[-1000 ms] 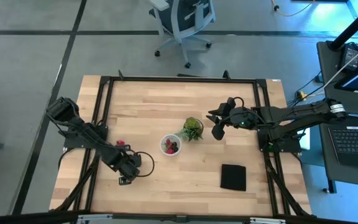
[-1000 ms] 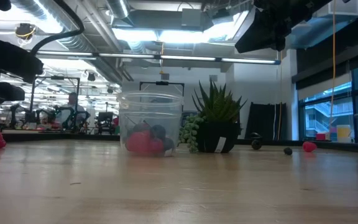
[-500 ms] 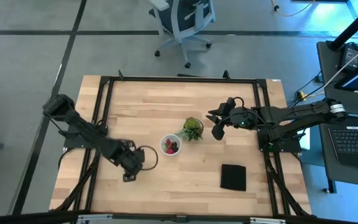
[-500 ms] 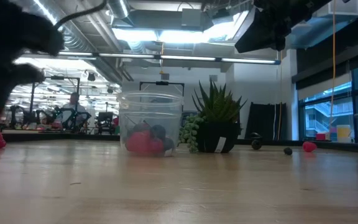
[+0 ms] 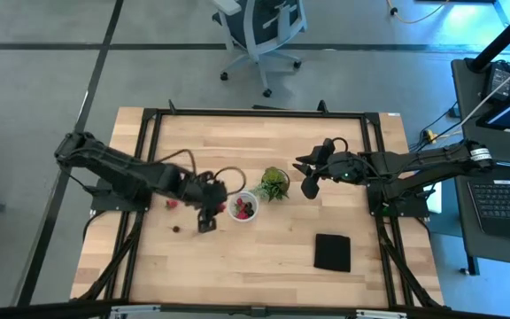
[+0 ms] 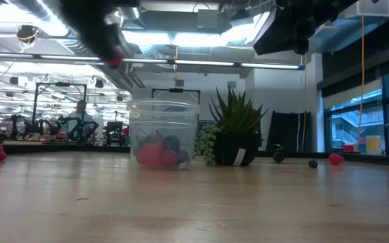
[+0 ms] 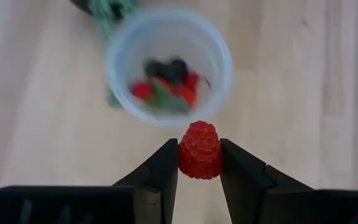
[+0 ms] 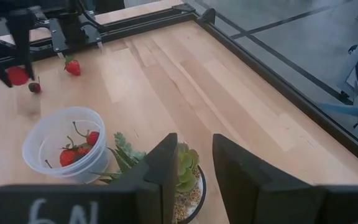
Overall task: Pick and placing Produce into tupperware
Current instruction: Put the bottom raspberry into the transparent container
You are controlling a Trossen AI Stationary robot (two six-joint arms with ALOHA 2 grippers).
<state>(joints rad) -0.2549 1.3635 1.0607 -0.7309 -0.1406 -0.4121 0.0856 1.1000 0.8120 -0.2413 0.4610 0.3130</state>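
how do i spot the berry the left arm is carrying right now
Find the round clear tupperware mid-table, beside the green plant. Just left of it hangs the left gripper, shut on a red raspberry. It is bumpy and held off the wood, unlike the strawberry lying loose on the table.

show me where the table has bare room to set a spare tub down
Bare wood lies along the far edge behind the green potted plant, and along the near edge left of the flat black square. It is crowded around the round translucent plastic container.
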